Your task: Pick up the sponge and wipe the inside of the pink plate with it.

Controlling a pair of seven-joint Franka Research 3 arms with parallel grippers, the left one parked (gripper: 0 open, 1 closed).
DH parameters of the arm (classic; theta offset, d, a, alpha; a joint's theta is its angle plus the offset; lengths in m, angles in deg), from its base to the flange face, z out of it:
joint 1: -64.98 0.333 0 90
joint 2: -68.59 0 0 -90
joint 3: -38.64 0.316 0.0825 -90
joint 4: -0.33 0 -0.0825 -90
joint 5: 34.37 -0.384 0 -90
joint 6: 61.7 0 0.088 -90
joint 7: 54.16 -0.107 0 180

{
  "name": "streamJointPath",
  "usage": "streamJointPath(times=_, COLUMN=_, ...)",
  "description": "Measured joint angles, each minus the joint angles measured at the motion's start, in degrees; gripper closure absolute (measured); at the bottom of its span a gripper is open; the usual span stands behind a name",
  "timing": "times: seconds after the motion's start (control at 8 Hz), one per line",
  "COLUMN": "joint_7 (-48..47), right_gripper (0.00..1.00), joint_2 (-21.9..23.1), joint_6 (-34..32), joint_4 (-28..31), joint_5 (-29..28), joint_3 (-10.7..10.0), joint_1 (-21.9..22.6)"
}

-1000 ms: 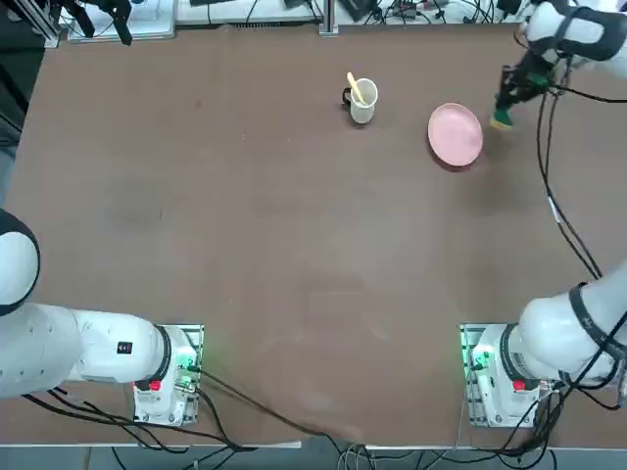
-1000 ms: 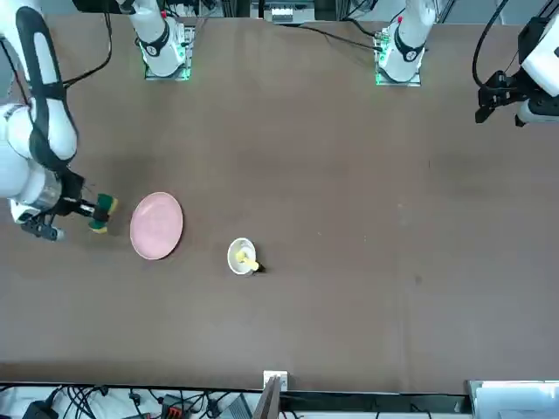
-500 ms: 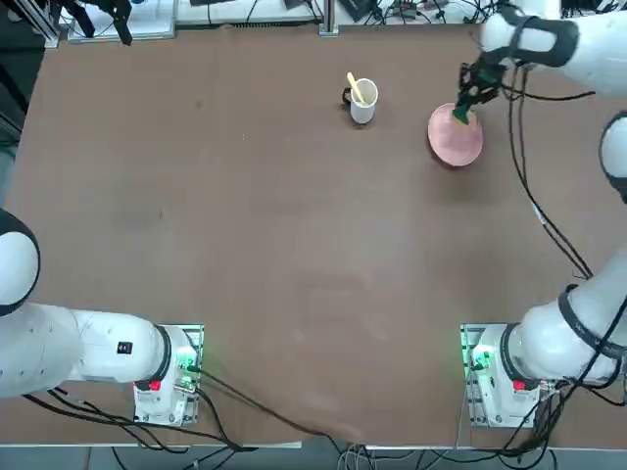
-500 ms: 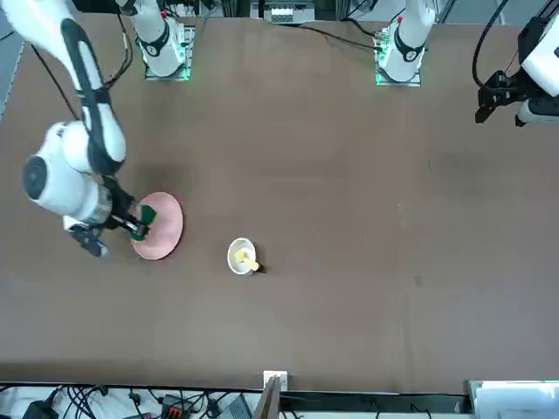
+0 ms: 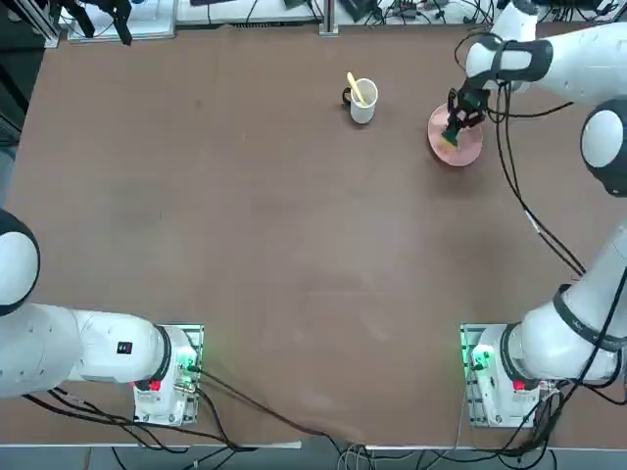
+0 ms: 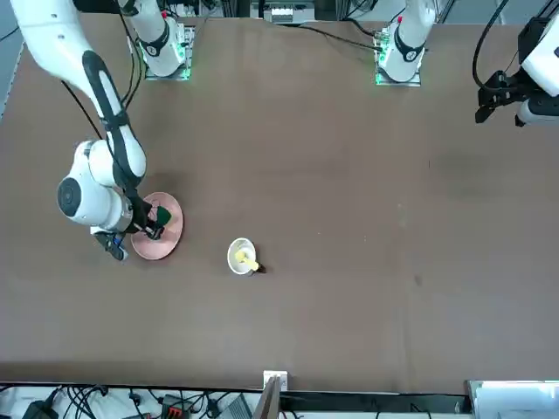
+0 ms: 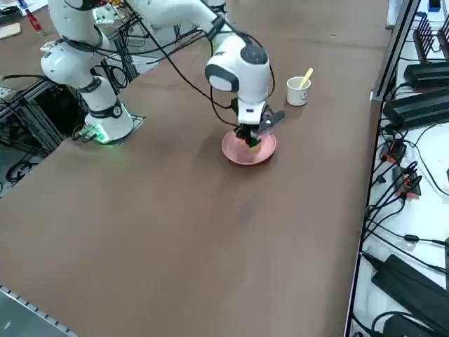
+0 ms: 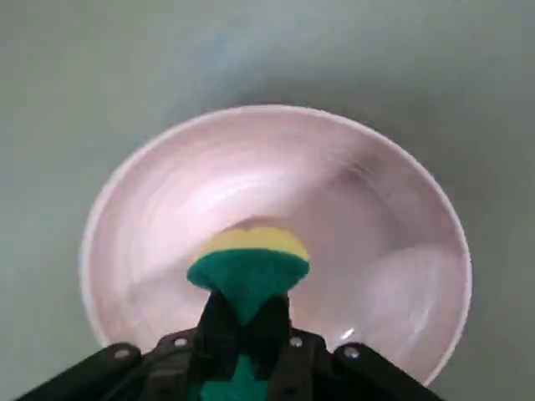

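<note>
Top view: right gripper (image 5: 453,130) sits over the pink plate (image 5: 468,149) at the table's (image 5: 294,225) far right, sponge (image 5: 449,137) a green-yellow speck under it; white mug (image 5: 362,101) with a yellow utensil stands near, apart.

Front view: arm hides part of the plate (image 6: 168,240); gripper (image 6: 155,218) over its inner area, sponge (image 6: 161,214) only a green bit.

Right side view: gripper (image 7: 250,140) points down into the plate (image 7: 235,151), sponge (image 7: 252,144) low at the plate's surface; contact can't be judged.

Right wrist view: fingers (image 8: 219,322) pinch the sponge (image 8: 248,271), squeezed narrow between them, green part nearer the fingers, yellow part toward the plate (image 8: 376,251) centre.
</note>
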Motion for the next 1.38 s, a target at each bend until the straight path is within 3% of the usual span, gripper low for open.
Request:
streamJointPath(times=0.88, joint_7=1.1, right_gripper=0.9, joint_2=1.1, joint_6=1.3, joint_4=3.4, joint_5=6.1, joint_3=-2.5, joint_1=-0.2)
streamJointPath(times=1.38, joint_7=1.4, right_gripper=0.9, joint_2=0.0, joint_6=6.7, joint_4=2.7, joint_5=6.8, joint_3=-3.5, joint_1=-0.2)
